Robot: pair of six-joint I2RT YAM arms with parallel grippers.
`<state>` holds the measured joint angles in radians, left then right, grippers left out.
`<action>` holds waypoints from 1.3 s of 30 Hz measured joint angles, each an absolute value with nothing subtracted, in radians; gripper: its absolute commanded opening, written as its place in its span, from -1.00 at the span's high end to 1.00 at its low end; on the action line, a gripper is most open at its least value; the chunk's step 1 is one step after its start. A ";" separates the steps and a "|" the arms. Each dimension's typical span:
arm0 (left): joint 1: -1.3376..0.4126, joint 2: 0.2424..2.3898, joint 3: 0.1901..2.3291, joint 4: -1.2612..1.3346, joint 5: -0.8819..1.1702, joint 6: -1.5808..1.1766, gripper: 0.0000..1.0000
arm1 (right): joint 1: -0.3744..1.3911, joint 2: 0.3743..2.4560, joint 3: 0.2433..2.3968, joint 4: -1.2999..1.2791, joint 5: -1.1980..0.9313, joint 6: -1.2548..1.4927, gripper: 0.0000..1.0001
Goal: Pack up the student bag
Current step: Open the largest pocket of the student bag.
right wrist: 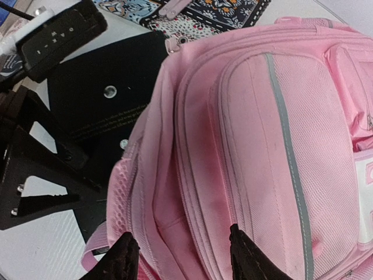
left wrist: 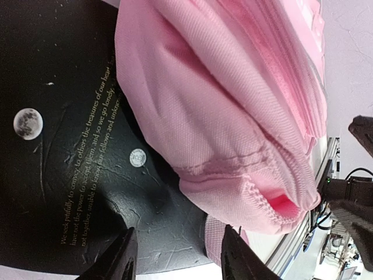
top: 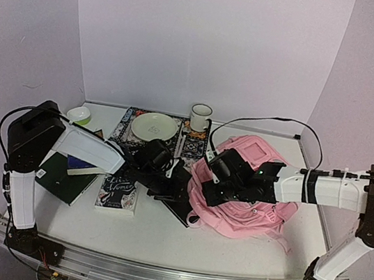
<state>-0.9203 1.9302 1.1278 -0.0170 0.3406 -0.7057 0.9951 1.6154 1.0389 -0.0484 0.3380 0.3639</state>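
The student bag (top: 245, 219) lies right of the books (top: 117, 193) — overlapping one — with plate (top: 154, 127) and mug (top: 201, 117) behind.

We see the soft pink student bag (top: 247, 209) lying front-up, zip pockets showing, its left edge overlapping a black book (left wrist: 70, 175).

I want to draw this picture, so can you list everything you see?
student bag: one, pink, lying right of middle
black book: one, black with a moon, partly under the bag's left side
lettered book: one, dark, left of middle
green book: one, dark green, front left
plate: one, pale green, at the back
patterned pieces: maybe two, dark flowery, under and beside the plate
mug: one, white, back middle
bowl: one, green and white, back left
table: one, white
left tool: one, black, open over the black book
right tool: one, black, open over the bag
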 measured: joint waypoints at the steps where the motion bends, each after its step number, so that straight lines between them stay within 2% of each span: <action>1: -0.920 1.926 1.128 -0.017 0.338 -0.706 -0.05 | 0.995 1.615 1.046 -0.046 0.332 0.362 -0.09; 13: -0.921 1.924 1.184 -0.017 0.348 -0.703 -0.09 | 0.982 1.677 1.060 -0.036 0.319 0.351 0.05; 22: -0.922 2.001 1.198 -0.006 0.369 -0.685 0.06 | 0.969 1.718 1.064 -0.028 0.304 0.348 0.23; 25: -0.923 2.010 1.204 0.007 0.377 -0.680 0.14 | 0.969 1.741 1.073 -0.029 0.292 0.343 0.41; 28: -0.925 2.015 1.207 0.012 0.379 -0.677 0.22 | 0.968 1.762 1.080 -0.028 0.291 0.342 0.92; 29: -0.926 2.015 1.207 0.014 0.378 -0.676 0.23 | 0.967 1.767 1.080 -0.027 0.292 0.340 0.99; 35: -0.933 2.015 1.206 0.021 0.348 -0.662 0.29 | 0.963 1.761 1.103 -0.067 0.359 0.328 1.00; 39: -0.935 2.017 1.202 0.028 0.336 -0.656 0.31 | 0.958 1.673 1.104 -0.108 0.449 0.303 1.00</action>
